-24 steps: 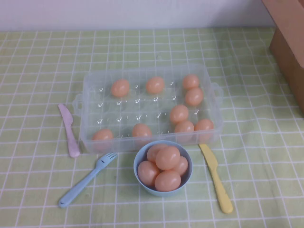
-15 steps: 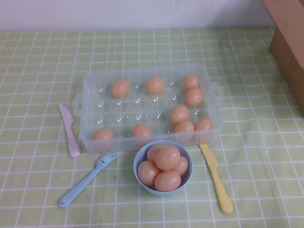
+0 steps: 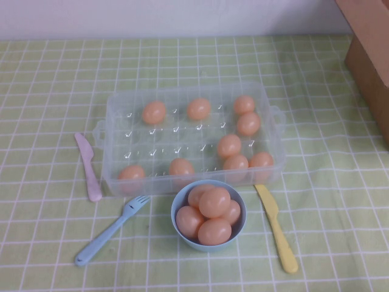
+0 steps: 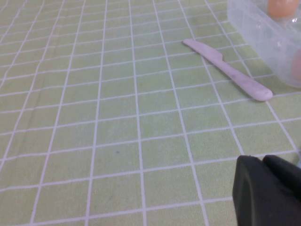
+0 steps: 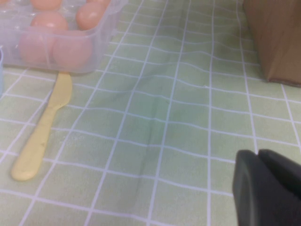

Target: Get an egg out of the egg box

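The clear plastic egg box [image 3: 115, 115] lies mid-table in the high view and holds several peach-orange eggs, one of them an egg [image 3: 154, 112] in its far row. Neither arm shows in the high view. In the left wrist view my left gripper [image 4: 261, 160] is shut and empty over the green cloth, to the left of the egg box [image 4: 263, 28]. In the right wrist view my right gripper [image 5: 257, 153] is also shut and empty, off to the right of the egg box [image 5: 101, 28] and well clear of it.
A light-blue bowl [image 3: 200, 246] with several eggs stands just in front of the box. A pink knife [image 3: 88, 165] lies left of the box, a blue fork [image 3: 109, 231] front left, a yellow knife [image 3: 276, 228] front right. A brown cardboard box [image 3: 371, 55] stands far right.
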